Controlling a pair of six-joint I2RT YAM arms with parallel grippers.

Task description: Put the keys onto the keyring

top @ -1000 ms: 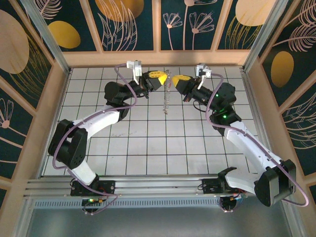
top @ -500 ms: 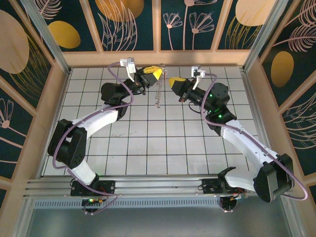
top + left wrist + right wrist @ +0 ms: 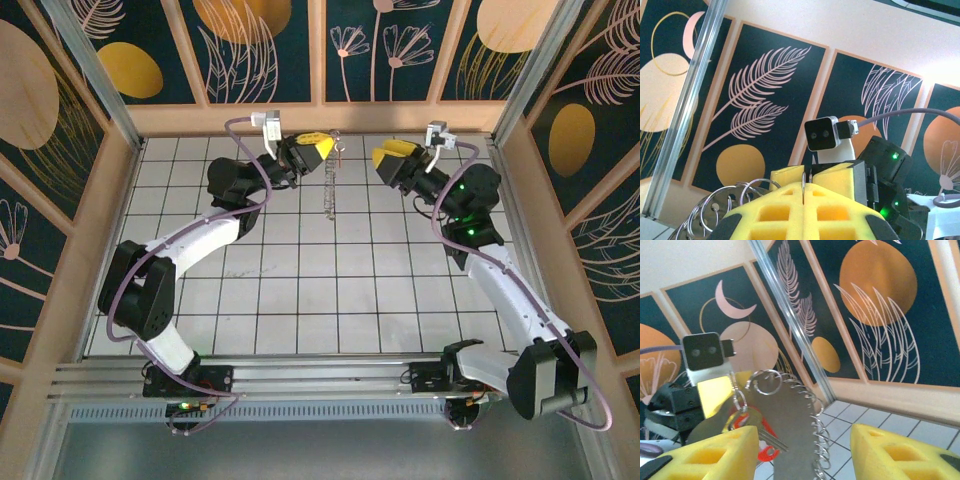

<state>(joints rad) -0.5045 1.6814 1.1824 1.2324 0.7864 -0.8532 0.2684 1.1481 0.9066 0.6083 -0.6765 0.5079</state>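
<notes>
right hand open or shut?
Open. The right hand has its pads wide apart, gripping nothing; the keyring hangs from the left hand.

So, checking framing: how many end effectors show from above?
2. The left end effector, far centre, is shut on the keyring; the right end effector, open, sits to its right.

Glossy coiled metal is shown on the keyring (image 3: 818, 437), red plastic on the key (image 3: 766, 452) beside it, and matt yellow foam on the gripper pads (image 3: 890, 455).
</notes>
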